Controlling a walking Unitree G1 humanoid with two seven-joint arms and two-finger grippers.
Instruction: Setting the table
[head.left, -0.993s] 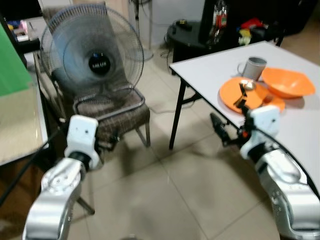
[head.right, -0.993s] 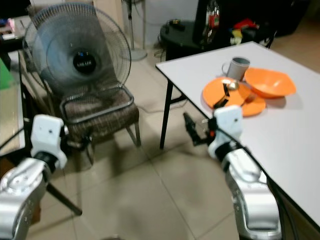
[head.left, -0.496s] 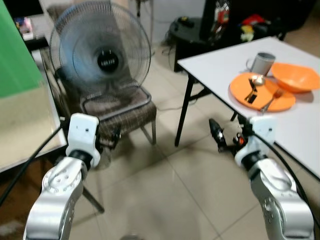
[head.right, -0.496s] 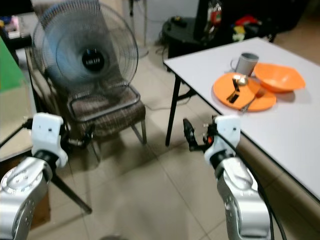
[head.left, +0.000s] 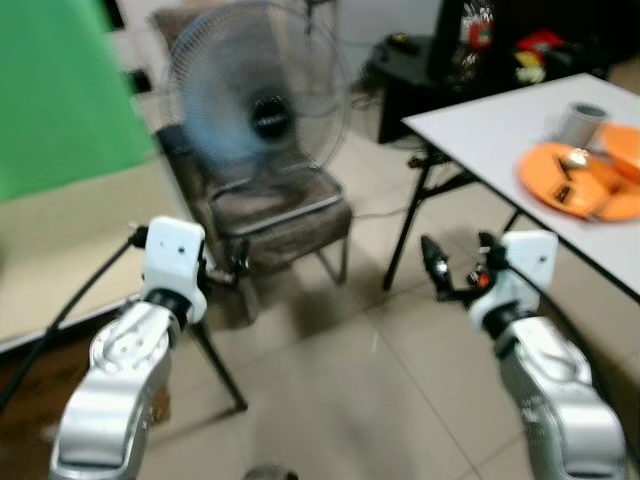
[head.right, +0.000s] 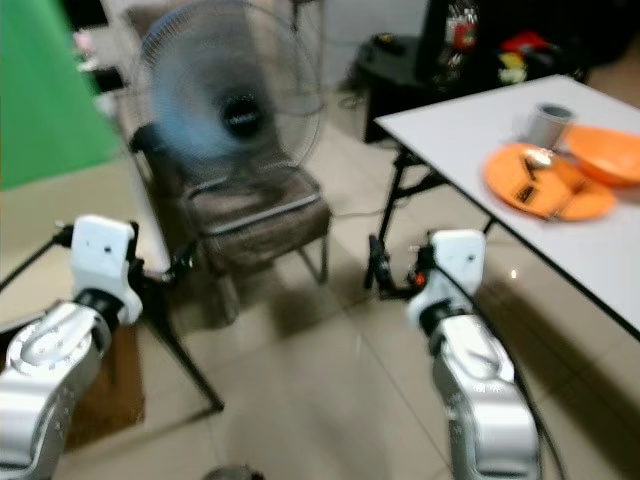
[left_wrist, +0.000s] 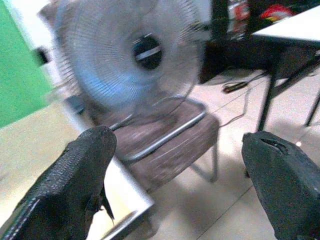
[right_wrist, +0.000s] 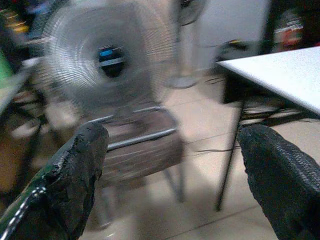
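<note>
Tableware sits bunched at the right edge of the head frames on the white rectangular table (head.left: 500, 125): one flat orange plate (head.right: 535, 180), one orange bowl (head.right: 612, 155) at its far side, one grey metal cup (head.right: 547, 124) behind them, and on the plate what look like a spoon and a fork (head.left: 572, 172), blurred so I would not swear to either. I judge the setting under way; plate, cutlery, bowl and cup are set out together, and I hold none of it.

My left gripper (left_wrist: 175, 185) is held low at the left of the head frames, its two black fingers spread wide with nothing between them. My right gripper (right_wrist: 172, 185) sits at centre right, near the table's leg but well short of the tabletop, its fingers equally wide apart and bare. Both wrist views look between the fingers at one round grey mesh fan (head.left: 258, 115) in the upper middle of the frame, standing just behind or on one brown cushioned chair with a metal frame (head.left: 275, 215); which, I cannot tell. One green panel (head.left: 60, 100) covers the upper left corner. Tiled floor (head.left: 380, 400) lies between me and the table.

What is left, as I judge it: turn further left, away from this table, to the other table at the left.
</note>
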